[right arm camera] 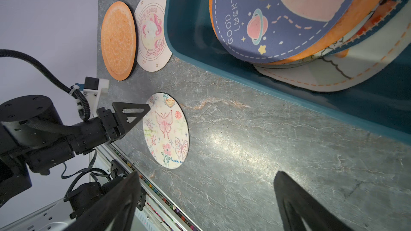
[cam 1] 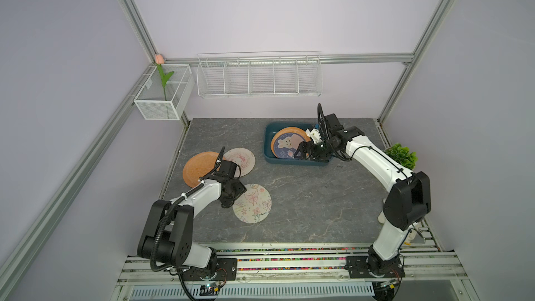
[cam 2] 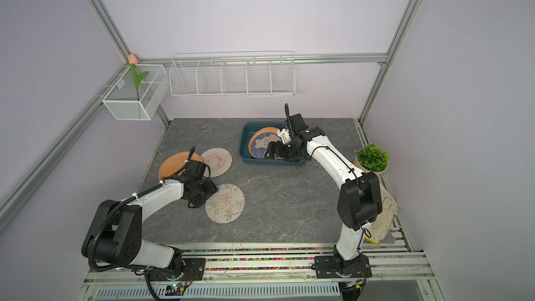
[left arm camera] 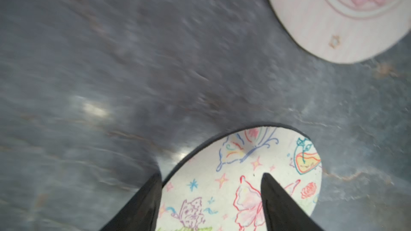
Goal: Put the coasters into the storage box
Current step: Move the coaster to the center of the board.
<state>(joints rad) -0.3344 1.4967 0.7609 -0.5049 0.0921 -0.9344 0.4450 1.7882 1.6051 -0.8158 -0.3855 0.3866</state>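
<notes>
Left gripper [left arm camera: 211,174]: jaws apart, nothing held. One black finger sits over the printed face of the butterfly coaster [left arm camera: 244,174], the other just outside its rim over the table [left arm camera: 155,63]. Contact with the mat: cannot tell.

Right gripper [right arm camera: 206,174]: jaws wide apart, empty. In both top views it hangs at the near wall of the storage box [cam 1: 267,152].

Storage box: shallow, dark teal, glossy plastic, rectangular with rounded corners and a flared rim. It stands at the back of the table, right of centre.
- It holds a tilted stack of coasters.
- Top of the stack is the navy coaster [right arm camera: 266,25], with a white rabbit, a ringed planet, "GOOD LUCK" and a dashed border.
- Beneath it is a plain orange one, then pale ones with orange dashed edging.

Three coasters are outside the box, flat on the table's left side.
- The butterfly coaster is cream with crayon-style butterflies and flowers, and is nearest the left arm.
- The orange coaster [cam 1: 199,169] has a pebbled texture and a dark edge.
- The pink horse coaster [cam 1: 243,159] lies beside the orange one, their rims meeting.
- All three are thin round discs.

Table: grey stone-look surface with pale and rust veins.

Back wall: white wire rack [cam 1: 259,76] with divided compartments. Left wall: white mesh basket [cam 1: 162,102] holding a pink tulip [cam 1: 159,59] on a green stem.
</notes>
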